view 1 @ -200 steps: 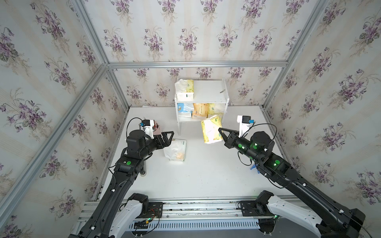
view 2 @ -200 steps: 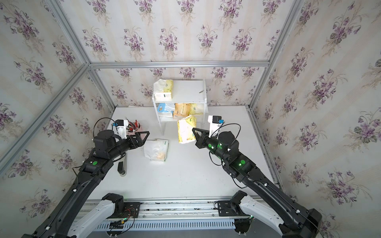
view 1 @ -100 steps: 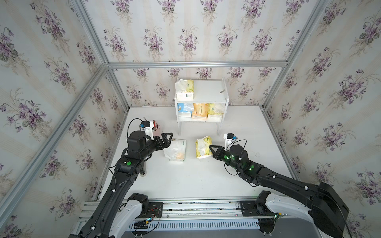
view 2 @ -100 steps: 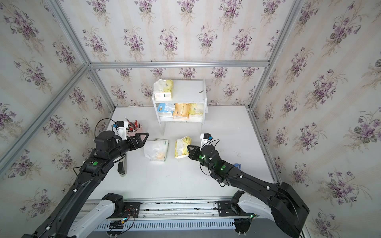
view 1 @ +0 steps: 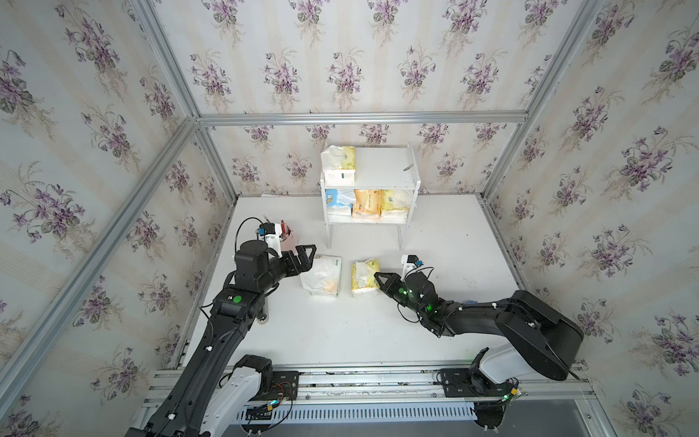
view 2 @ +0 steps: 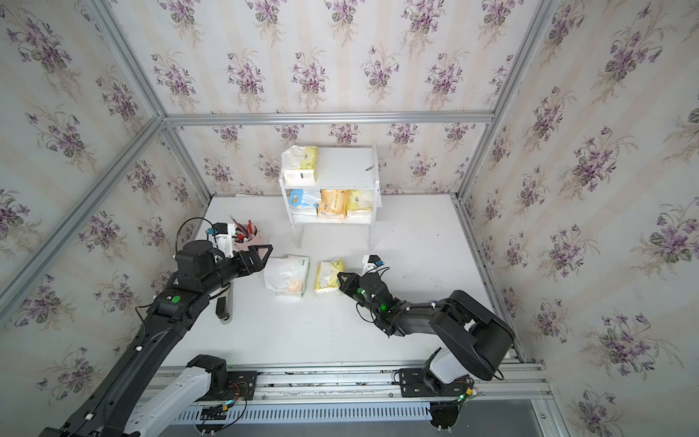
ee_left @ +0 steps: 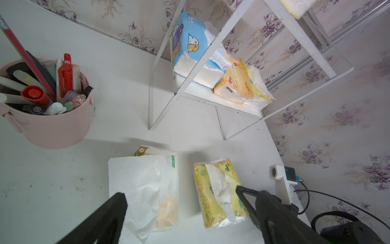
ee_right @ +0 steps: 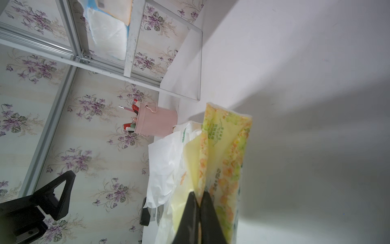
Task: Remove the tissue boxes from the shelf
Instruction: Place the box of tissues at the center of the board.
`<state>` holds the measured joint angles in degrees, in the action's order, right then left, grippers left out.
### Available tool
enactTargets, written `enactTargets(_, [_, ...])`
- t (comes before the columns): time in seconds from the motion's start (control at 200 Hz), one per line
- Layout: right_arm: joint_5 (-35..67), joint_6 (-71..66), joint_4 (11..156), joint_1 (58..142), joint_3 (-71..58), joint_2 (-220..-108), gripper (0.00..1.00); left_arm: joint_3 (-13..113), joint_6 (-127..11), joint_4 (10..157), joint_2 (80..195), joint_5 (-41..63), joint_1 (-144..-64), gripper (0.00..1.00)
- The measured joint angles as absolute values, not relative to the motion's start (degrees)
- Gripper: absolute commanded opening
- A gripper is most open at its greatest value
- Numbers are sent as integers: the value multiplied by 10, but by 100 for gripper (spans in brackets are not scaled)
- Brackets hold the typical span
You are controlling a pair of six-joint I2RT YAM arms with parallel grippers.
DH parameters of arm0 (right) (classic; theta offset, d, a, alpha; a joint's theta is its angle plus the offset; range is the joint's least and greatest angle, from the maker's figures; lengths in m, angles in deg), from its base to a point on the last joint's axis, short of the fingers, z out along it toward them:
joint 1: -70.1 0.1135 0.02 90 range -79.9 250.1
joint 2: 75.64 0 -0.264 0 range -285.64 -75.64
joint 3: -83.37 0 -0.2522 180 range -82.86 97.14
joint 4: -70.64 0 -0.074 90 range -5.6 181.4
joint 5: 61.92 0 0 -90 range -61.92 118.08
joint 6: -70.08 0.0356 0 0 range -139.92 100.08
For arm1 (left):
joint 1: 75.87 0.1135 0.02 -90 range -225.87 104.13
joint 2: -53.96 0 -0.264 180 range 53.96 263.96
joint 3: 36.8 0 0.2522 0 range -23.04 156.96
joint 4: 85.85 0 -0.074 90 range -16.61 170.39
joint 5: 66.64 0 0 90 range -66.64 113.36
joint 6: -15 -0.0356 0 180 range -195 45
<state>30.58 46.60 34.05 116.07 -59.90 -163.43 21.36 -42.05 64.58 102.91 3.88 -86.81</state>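
Where the white surface point(view 1: 454, 246) lies bare right of the small white two-tier shelf point(view 1: 368, 185), room stands open; a pink pen cup point(ee_left: 52, 126) stands left of the shelf.

Top board: one pale yellow tissue pack point(view 1: 338, 164).
Lower board: blue-and-white pack point(view 1: 337, 200), orange pack point(view 1: 367, 203), yellow pack point(view 1: 395, 202).
Surface, before the shelf: mostly white pack point(view 1: 321, 274) beside a floral yellow pack point(view 1: 363, 276).

Right end effector point(ee_right: 197, 196) is clenched on the floral yellow pack's wrapper. Left end effector point(view 1: 308, 259) is released, just beside the mostly white pack.

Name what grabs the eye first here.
The right gripper is shut on the wrapper of a yellow tissue pack on the table, beside a white tissue pack near the open left gripper. Behind them, the white shelf holds four more packs: one on top, three below.
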Motion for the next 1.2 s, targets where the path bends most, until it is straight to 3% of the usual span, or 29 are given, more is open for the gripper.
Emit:
enactTargets(0.385, [275, 506, 196, 1161, -589, -1779, 2, 212, -427, 644, 1040, 50, -868, 99])
enactTargets(0.565, [273, 498, 186, 1161, -584, -1781, 22, 210, -427, 645, 1048, 50, -868, 99])
enactTargets(0.724, [271, 489, 175, 1161, -586, -1779, 34, 210, -427, 645, 1052, 50, -868, 99])
enactTargets(1.199, [340, 414, 264, 1162, -619, -1634, 47, 210, -427, 645, 1049, 59, -868, 99])
